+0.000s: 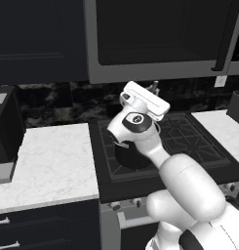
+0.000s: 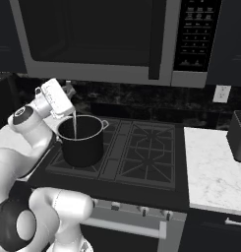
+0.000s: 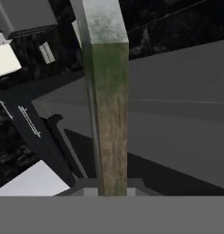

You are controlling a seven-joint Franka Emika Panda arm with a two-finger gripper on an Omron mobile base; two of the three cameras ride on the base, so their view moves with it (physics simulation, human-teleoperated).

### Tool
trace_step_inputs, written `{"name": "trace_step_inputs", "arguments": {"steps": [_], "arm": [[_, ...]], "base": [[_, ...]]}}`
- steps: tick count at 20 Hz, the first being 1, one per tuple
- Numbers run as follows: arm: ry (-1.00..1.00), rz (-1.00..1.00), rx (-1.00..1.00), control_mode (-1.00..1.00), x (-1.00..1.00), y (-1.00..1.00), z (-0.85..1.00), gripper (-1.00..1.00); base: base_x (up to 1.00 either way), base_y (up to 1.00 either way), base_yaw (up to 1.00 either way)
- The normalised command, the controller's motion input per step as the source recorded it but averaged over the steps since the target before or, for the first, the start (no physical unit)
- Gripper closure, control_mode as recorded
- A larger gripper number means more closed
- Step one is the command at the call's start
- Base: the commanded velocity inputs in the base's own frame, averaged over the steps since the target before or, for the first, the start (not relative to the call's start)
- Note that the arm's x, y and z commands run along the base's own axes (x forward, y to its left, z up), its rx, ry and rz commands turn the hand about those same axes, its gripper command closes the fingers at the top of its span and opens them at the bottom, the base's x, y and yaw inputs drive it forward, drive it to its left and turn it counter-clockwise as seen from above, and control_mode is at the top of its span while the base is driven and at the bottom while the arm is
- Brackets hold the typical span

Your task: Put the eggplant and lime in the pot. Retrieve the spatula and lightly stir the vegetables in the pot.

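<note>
**Spatula handle in jaws, blade end down in pot**

Jaws closed narrow on the spatula (image 3: 106,114): in the hand view its long, flat shaft, mottled green-brown and grey, rises straight from between the fingertips at the bottom edge and runs out of the top of the picture. In the right base view it shows as a thin pale shaft (image 2: 74,125) dropping from the two-finger gripper (image 2: 68,111) into the large black cylindrical cooking pot with thin metallic rim and side handles (image 2: 83,142). Blade end is hidden below the rim.

Pot stands on the front-left burner of the black gas stove (image 2: 141,152). Its inside is dark; contents cannot be made out, so eggplant and lime cannot be located.

White arm reaches forward from the base, with the elbow bent above the stove's front edge and the wrist tilted so the hand (image 1: 143,100) sits above the pot (image 1: 133,158), near the dark marbled backsplash (image 1: 52,100). White marble counter (image 1: 52,161) lies left of the stove, and a stainless microwave (image 2: 107,39) hangs overhead.
</note>
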Motion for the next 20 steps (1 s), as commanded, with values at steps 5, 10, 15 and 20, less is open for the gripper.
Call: {"name": "trace_step_inputs", "arguments": {"steps": [5,10,15,20], "arm": [[-0.04,0.0,-0.15,-1.0,0.3,0.02,0.0,1.0],[0.02,0.05,-0.05,-1.0,0.45,0.18,-0.25,1.0],[0.04,0.07,0.0,-1.0,0.49,0.27,-0.56,1.0],[0.11,0.04,0.0,-1.0,0.29,0.09,-0.64,1.0]], "base": [[0.0,0.0,0.0],[0.0,0.0,0.0],[0.0,0.0,0.0],[0.0,0.0,0.0]]}}
